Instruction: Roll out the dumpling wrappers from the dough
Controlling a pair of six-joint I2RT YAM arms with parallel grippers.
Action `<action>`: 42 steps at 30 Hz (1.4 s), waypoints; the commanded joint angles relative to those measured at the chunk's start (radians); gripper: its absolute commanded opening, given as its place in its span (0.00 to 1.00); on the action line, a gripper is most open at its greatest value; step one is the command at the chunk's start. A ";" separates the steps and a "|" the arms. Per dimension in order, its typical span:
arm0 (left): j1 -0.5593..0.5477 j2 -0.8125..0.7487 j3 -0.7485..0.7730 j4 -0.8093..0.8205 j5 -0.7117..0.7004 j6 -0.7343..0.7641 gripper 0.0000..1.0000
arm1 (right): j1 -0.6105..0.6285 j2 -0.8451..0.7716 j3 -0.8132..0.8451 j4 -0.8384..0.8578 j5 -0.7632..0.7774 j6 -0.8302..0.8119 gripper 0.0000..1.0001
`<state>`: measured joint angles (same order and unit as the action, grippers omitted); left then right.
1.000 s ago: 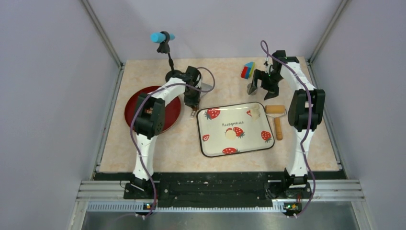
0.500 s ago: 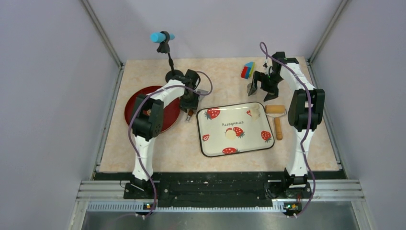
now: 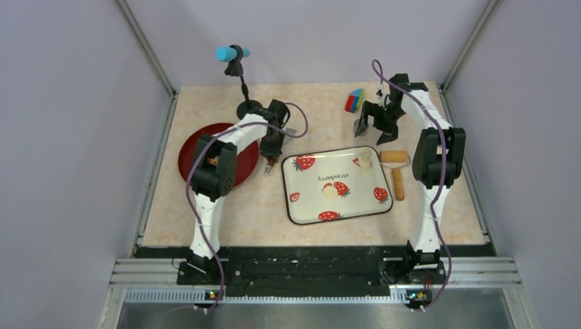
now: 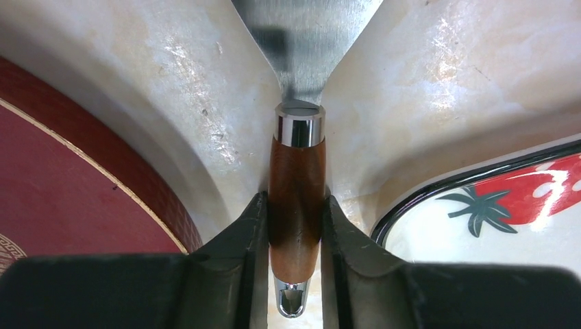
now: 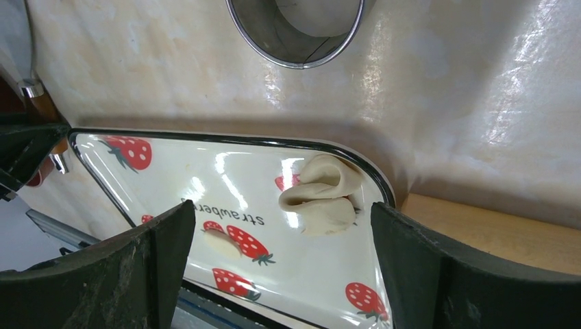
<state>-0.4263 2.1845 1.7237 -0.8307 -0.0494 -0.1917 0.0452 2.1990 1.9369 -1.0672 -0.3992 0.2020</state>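
Note:
A folded lump of dough (image 3: 366, 160) lies in the far right corner of the strawberry tray (image 3: 312, 209); the right wrist view shows it too (image 5: 322, 195). One round dumpling wrapper (image 3: 331, 191) lies flat mid-tray and also shows in the right wrist view (image 5: 218, 241). My left gripper (image 3: 270, 157) is shut on the wooden handle (image 4: 296, 185) of a metal spatula, whose blade (image 4: 305, 41) rests on the table between plate and tray. My right gripper (image 3: 372, 129) is open and empty above the table behind the tray. In its own view the right gripper (image 5: 279, 212) faces the dough.
A silver ring cutter (image 5: 296, 31) stands on the table beyond the tray, something pale inside it. A wooden rolling pin (image 3: 396, 171) lies right of the tray. A red plate (image 3: 199, 147) is at left, a microphone stand (image 3: 241, 82) behind, a coloured block (image 3: 354, 101) at the back.
My left gripper has shifted slightly left and nearer with the spatula in it. The right arm has hardly moved.

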 commanded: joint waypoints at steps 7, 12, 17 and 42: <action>-0.008 -0.123 -0.025 0.029 0.014 -0.013 0.00 | 0.003 -0.071 0.078 -0.051 -0.043 -0.009 0.96; -0.022 -0.262 -0.126 0.063 -0.017 -0.025 0.00 | 0.016 -0.083 0.086 -0.057 -0.070 -0.006 0.95; -0.048 -0.391 -0.223 0.080 -0.048 -0.036 0.00 | 0.044 -0.085 0.102 -0.062 -0.119 0.002 0.88; -0.305 -0.494 -0.227 0.046 0.007 -0.015 0.00 | 0.295 -0.004 0.066 0.111 -0.463 0.177 0.02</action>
<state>-0.7097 1.7584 1.4513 -0.8158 -0.0612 -0.2104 0.3237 2.1872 2.0071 -0.9993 -0.8543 0.3607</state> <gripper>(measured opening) 0.321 0.029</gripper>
